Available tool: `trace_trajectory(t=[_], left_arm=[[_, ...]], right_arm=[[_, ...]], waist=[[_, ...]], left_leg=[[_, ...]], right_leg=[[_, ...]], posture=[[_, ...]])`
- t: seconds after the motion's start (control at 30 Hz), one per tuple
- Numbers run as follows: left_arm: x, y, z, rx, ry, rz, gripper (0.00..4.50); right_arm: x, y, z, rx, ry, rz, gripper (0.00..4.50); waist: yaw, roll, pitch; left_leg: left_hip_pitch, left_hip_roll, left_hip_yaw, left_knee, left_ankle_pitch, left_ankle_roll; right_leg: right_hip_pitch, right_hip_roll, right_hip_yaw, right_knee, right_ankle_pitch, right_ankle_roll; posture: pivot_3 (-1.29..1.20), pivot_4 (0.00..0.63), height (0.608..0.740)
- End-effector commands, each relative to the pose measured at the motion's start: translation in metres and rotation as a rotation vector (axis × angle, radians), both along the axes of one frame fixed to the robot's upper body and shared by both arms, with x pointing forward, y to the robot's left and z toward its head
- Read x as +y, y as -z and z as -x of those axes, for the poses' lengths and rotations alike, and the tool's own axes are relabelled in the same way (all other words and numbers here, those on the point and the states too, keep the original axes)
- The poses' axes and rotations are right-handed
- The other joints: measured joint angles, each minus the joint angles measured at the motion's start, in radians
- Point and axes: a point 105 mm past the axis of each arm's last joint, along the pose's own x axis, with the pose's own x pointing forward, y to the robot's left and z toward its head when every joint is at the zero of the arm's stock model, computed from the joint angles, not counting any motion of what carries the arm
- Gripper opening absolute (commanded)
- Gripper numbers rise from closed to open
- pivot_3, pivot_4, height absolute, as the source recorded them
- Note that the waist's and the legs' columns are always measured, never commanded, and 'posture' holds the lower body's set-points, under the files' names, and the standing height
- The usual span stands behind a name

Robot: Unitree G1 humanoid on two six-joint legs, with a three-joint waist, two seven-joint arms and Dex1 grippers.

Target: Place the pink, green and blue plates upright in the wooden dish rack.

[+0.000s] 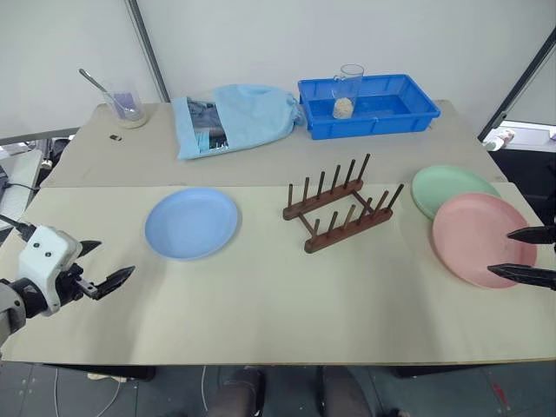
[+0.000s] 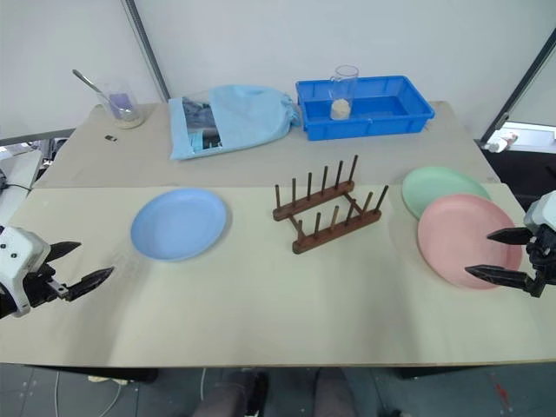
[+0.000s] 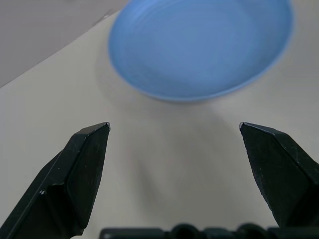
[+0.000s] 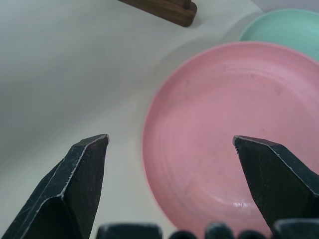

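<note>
Both grippers are hovering low over the near part of the table, each with its two black fingers spread wide and holding nothing. On the robot's left, the left gripper [image 1: 111, 280] is pointing toward the blue plate [image 1: 191, 222], which is lying flat a little way ahead of it. On the robot's right, the right gripper [image 2: 497, 255] is hanging over the near edge of the pink plate [image 2: 469, 239], not touching it. That plate is lying flat and overlapping the rim of the green plate [image 2: 439, 187] just behind it.

Between the blue plate and the other two, the wooden rack [image 1: 340, 208] is standing empty, its pegs pointing up.

Cream paper [image 1: 261, 304] is covering the near half of the table; the far half is showing a duller tan top [image 1: 261, 161]. Along the back are sitting a beaker with a spoon [image 1: 126, 106], a light blue cloth bag [image 1: 234, 117] lying open, and a bright blue tray [image 1: 369, 106] holding a clear measuring cup [image 1: 346, 91]. A plain white wall [image 1: 261, 43] is rising behind the table, crossed by grey slanting poles.
</note>
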Motion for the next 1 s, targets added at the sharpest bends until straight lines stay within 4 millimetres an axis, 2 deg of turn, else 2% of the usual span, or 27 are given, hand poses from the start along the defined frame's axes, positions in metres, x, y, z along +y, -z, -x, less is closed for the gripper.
trace_trajectory(t=[0.03, 0.13, 0.3, 0.57, 0.83, 1.0], left_arm=[[-0.051, -0.003, -0.009, -0.042, 0.159, 0.03, 4.5], [-0.095, 0.004, -0.019, -0.059, 0.26, 0.087, 4.5], [-0.161, 0.017, -0.041, -0.077, 0.359, 0.217, 4.5], [-0.238, 0.041, -0.072, -0.111, 0.44, 0.333, 4.5], [-0.287, 0.052, -0.082, -0.098, 0.548, 0.369, 4.5], [-0.3, 0.062, -0.095, -0.113, 0.498, 0.366, 4.5]], right_arm=[[0.024, -0.022, -0.004, -0.094, -0.084, 0.0, 4.44], [0.047, -0.029, 0.0, -0.112, -0.149, -0.036, 4.44], [0.076, -0.028, 0.01, -0.119, -0.206, -0.094, 4.44], [0.092, -0.022, 0.022, -0.126, -0.201, -0.139, 4.44], [0.095, -0.019, 0.03, -0.133, -0.18, -0.143, 4.44], [0.099, -0.019, 0.034, -0.136, -0.17, -0.15, 4.44]], waist=[[0.004, 0.001, 0.0], [0.01, 0.001, 0.0], [0.024, -0.001, 0.0], [0.033, -0.002, 0.0], [0.039, -0.003, 0.0], [0.043, -0.003, 0.0]], left_leg=[[0.0, 0.0, 0.0, 0.0, 0.0, 0.0], [0.0, 0.001, 0.002, 0.001, 0.001, -0.001], [0.004, 0.001, 0.001, 0.001, 0.001, -0.001], [0.003, 0.0, 0.002, 0.002, 0.004, 0.005], [0.003, 0.0, 0.002, 0.002, 0.006, 0.007], [0.003, 0.0, 0.002, 0.002, 0.005, 0.008]], right_leg=[[0.0, 0.0, 0.0, 0.0, 0.0, 0.0], [0.002, 0.0, 0.0, 0.0, 0.001, 0.001], [0.008, 0.001, -0.001, -0.001, 0.002, 0.001], [0.008, 0.0, 0.0, -0.002, 0.002, 0.001], [0.009, 0.0, -0.001, -0.003, 0.002, 0.001], [0.009, 0.0, -0.001, -0.003, 0.002, 0.002]], posture=[[0.0, 0.15, 0.74], [0.0, 0.15, 0.74], [0.0, 0.15, 0.74], [0.0, 0.15, 0.74], [0.0, 0.15, 0.74], [0.0, 0.15, 0.74]])
